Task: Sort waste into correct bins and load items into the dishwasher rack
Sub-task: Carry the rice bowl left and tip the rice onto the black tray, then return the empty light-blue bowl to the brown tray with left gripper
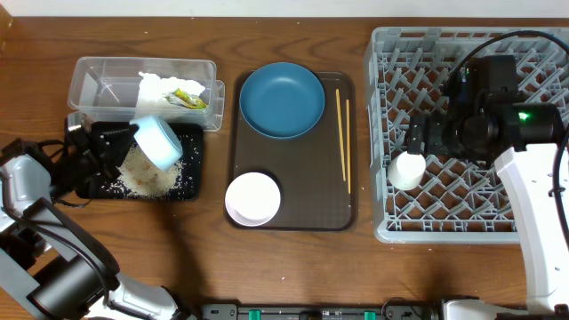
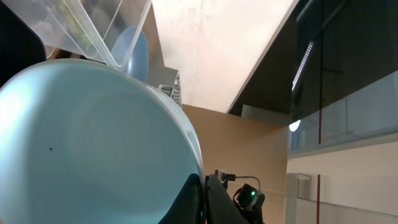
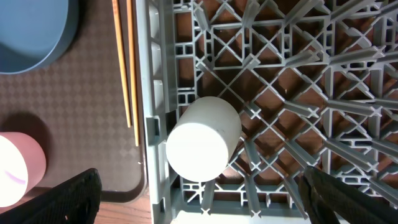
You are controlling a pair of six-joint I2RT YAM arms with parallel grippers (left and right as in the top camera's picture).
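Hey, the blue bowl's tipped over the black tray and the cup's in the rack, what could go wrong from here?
1. The left gripper seems to pinch only the rim of the tilted light-blue bowl; it might slip.
2. Rice lies near the black tray edges, so further tipping may scatter some onto the table.
3. The white cup lies tilted by the dishwasher rack wall, below the open right gripper; it could roll.

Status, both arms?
Left gripper shut on light-blue bowl, tipped over black tray, rice in tray. Right gripper open above small white cup lying in rack. Nothing blocking.
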